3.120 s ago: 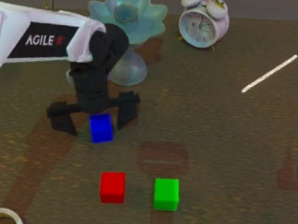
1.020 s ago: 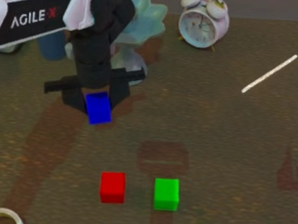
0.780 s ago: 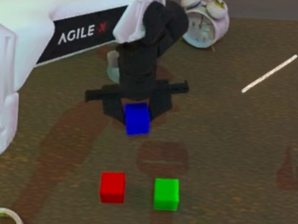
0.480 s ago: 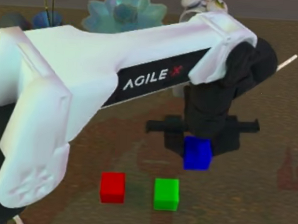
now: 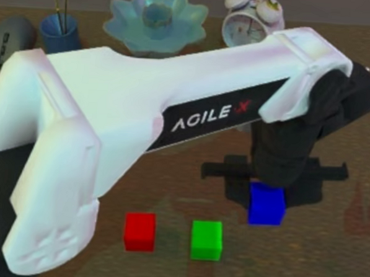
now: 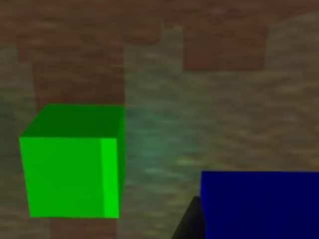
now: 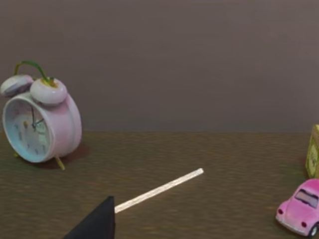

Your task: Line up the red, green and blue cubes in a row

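Note:
My left gripper (image 5: pixel 267 194) is shut on the blue cube (image 5: pixel 266 205) and holds it a little right of and behind the green cube (image 5: pixel 206 239). The red cube (image 5: pixel 140 231) sits left of the green one, near the table's front edge, with a gap between them. In the left wrist view the blue cube (image 6: pixel 259 204) fills the corner beside the green cube (image 6: pixel 72 162). The red cube does not show there. My right arm is outside the top view. Only a dark corner of my right gripper (image 7: pixel 97 226) shows in the right wrist view.
An alarm clock (image 5: pixel 253 21), a pale lotus-shaped bowl (image 5: pixel 155 19), a blue cup (image 5: pixel 59 31) with sticks and a grey mouse (image 5: pixel 10 36) line the back edge. A white stick (image 7: pixel 159 190), a pink toy car (image 7: pixel 300 208) and a yellow box (image 7: pixel 313 157) lie to the right.
My left arm has swung from the back left across to the right and forward, carrying the blue cube to a spot beside the green cube. The red and green cubes have not moved.

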You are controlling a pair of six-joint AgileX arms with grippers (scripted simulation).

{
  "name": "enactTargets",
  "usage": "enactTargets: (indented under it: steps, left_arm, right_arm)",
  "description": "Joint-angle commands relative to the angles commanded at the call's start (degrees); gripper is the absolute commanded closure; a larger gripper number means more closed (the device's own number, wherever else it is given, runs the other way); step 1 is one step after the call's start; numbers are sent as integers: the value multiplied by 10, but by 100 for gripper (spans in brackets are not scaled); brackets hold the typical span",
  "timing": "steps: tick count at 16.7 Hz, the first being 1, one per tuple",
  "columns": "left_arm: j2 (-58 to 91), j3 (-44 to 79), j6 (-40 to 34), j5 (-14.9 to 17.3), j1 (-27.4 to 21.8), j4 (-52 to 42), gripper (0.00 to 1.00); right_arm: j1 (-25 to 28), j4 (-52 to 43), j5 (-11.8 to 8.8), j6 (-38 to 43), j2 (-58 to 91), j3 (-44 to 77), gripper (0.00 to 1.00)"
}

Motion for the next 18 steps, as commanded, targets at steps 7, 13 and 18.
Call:
enactTargets:
  steps: [7, 13, 18]
  left_arm:
    - [20, -104, -3, 0, -2, 125, 100]
    - [25, -119, -3, 0, -4, 141, 92]
    - [25, -119, -3, 0, -4, 141, 55]
  right_arm:
    - [0, 0, 0, 0, 0, 0, 0]
    - [0, 0, 0, 0, 0, 0, 0]
    - [0, 0, 0, 0, 0, 0, 0]
